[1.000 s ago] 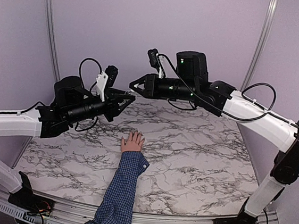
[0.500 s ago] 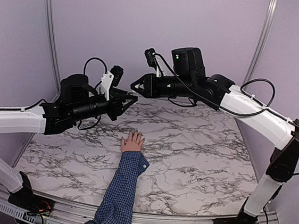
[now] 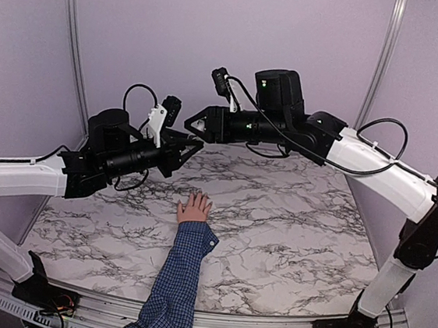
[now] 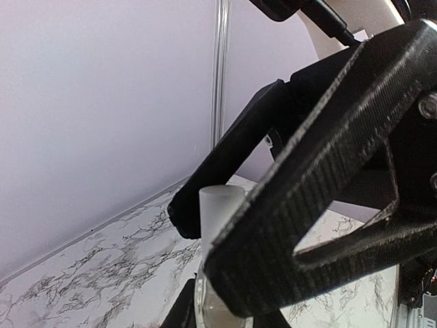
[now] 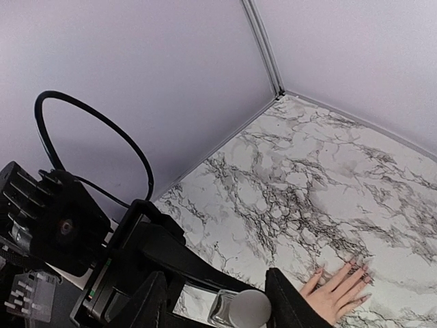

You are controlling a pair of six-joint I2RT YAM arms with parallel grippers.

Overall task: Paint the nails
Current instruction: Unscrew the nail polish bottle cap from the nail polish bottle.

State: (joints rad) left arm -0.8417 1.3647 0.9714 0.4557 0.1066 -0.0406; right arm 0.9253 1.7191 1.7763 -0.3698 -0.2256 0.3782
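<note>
Simply marble table [image 3: 291, 219], lilac walls [image 3: 216, 38] — left jaws clamp bottle [image 4: 220, 208], right jaws apart.

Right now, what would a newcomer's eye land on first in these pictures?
Two arms meet tip to tip high over the marble table: the left fingers hold a small white-capped bottle, and the right fingers stand open around its cap. Below them, near the table's middle, a small hand in a blue checked sleeve lies palm down.
</note>
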